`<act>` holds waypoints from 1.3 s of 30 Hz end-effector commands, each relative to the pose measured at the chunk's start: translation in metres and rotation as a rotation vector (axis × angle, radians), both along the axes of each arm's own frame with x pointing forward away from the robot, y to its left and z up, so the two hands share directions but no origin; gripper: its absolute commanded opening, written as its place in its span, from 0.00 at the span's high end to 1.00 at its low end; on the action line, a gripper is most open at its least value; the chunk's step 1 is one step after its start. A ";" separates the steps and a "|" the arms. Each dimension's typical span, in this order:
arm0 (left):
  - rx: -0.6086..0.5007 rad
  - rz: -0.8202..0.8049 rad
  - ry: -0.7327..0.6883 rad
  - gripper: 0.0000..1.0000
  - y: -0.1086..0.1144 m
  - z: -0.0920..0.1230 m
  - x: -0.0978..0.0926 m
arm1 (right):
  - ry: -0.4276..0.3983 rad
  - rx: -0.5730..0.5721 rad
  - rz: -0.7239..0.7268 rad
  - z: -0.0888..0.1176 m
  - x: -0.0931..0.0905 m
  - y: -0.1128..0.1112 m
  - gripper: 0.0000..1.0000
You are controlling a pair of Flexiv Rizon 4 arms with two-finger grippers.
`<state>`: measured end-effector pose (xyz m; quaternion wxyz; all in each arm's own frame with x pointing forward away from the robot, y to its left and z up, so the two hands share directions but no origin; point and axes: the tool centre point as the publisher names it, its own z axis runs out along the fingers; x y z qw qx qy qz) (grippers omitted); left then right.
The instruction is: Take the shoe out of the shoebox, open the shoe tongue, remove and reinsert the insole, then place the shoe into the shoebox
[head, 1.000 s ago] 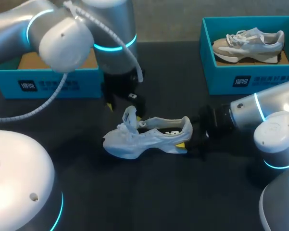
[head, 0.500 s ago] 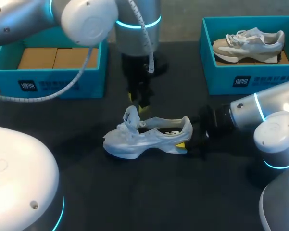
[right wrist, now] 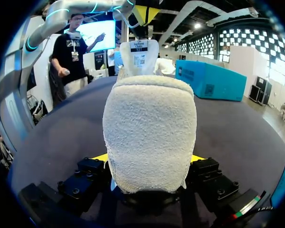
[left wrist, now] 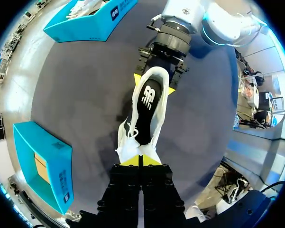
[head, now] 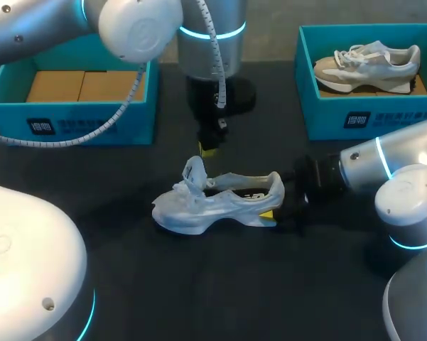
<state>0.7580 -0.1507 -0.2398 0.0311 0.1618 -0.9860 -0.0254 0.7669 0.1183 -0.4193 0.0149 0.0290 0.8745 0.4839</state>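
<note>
1. At the middle of the dark desk (head: 128, 270), a white shoe (head: 220, 202) stands upright on its sole, outside both boxes, with its toe toward the robot's left.
2. At the shoe's heel, the right hand (head: 273, 206) is grasping it, one yellow-tipped finger on each side.
3. Just above the shoe's tongue (head: 192, 170), which stands up from the opening, the left hand (head: 208, 147) hangs with its fingers clenched together on nothing, apart from the tongue.
4. Inside the shoe, the black insole (left wrist: 147, 107) lies flat and seated.
5. Beyond the shoe on the left sits a teal shoebox (head: 78, 124) with brown cardboard (head: 82, 85) in it. Beyond the shoe on the right, a second teal shoebox (head: 355, 117) holds a grey sneaker (head: 366, 64).
6. Likely risk: if the left hand comes down clenched, it would probably press the tongue into the opening, over the insole, instead of catching it.
7. Further risk: only the heel is held, so a push or tug at the tongue could twist the shoe in that grip or tip it onto its side.
</note>
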 end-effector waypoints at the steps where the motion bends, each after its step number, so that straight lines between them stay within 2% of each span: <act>1: -0.001 -0.001 0.000 1.00 0.001 0.000 0.000 | 0.002 -0.007 -0.001 -0.003 0.002 0.001 1.00; 5: 0.023 -0.001 -0.014 1.00 0.000 -0.003 0.000 | 0.002 -0.007 -0.001 -0.003 0.002 0.001 1.00; 7: 0.016 -0.063 0.000 1.00 -0.005 -0.008 -0.002 | 0.002 -0.007 -0.001 -0.003 0.002 0.001 1.00; 15: -0.055 -0.160 0.026 1.00 -0.018 -0.029 0.000 | 0.002 -0.007 -0.001 -0.003 0.002 0.001 1.00; 24: -0.095 -0.306 0.061 1.00 -0.051 -0.064 -0.003 | 0.002 -0.007 -0.001 -0.003 0.002 0.001 1.00; 33: -0.076 -0.318 0.030 1.00 -0.070 -0.091 -0.003 | 0.002 -0.007 -0.001 -0.003 0.002 0.001 1.00; 39: -0.076 -0.318 0.030 1.00 -0.070 -0.091 -0.003 | 0.002 -0.007 -0.001 -0.003 0.002 0.001 1.00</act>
